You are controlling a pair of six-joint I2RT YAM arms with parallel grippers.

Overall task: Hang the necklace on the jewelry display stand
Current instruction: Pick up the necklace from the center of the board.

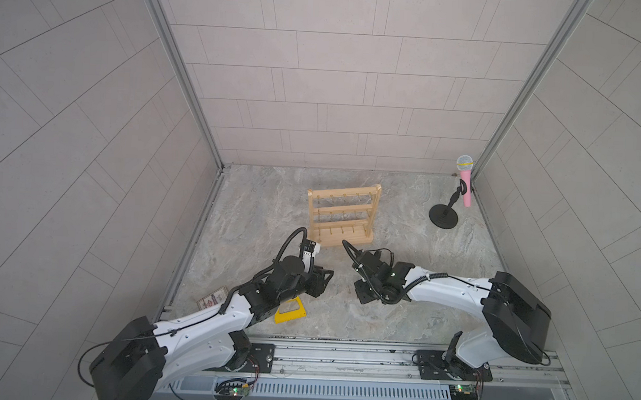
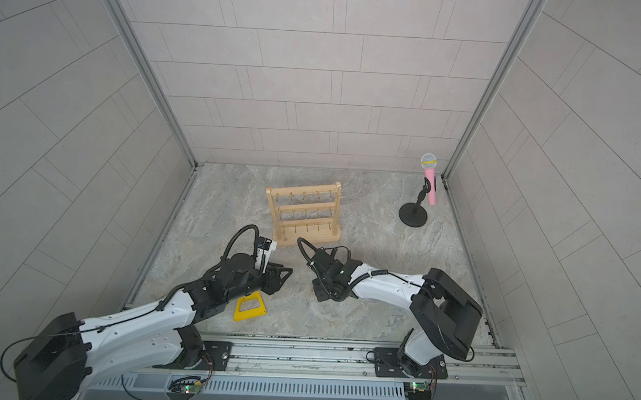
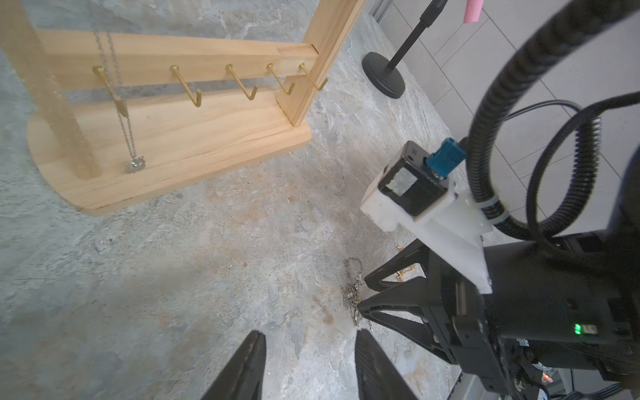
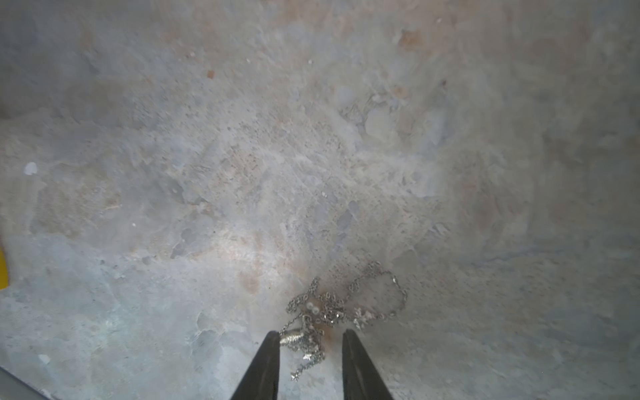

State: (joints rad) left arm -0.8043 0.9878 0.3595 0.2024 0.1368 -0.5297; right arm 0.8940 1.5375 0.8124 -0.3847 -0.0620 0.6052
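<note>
A tangled silver necklace (image 4: 332, 310) lies on the marbled table. My right gripper (image 4: 310, 334) stands over it, open, and part of the chain lies loose between the two fingertips. In the left wrist view the same necklace (image 3: 351, 294) sits just in front of the right gripper (image 3: 363, 292). My left gripper (image 3: 308, 337) is open and empty, close beside it. The jewelry display stand (image 1: 342, 215) (image 2: 303, 215) stands just behind both grippers. Another silver chain with a pendant (image 3: 130, 145) hangs from the stand (image 3: 180, 138), near one upright.
A pink microphone (image 1: 464, 184) on a black round-based stand (image 1: 443, 216) occupies the back right corner. A flat yellow triangular frame (image 1: 290, 312) lies under my left arm, with a small patterned card (image 1: 213, 297) near the left wall. Bits of gold chain (image 3: 403, 273) show behind the right fingers.
</note>
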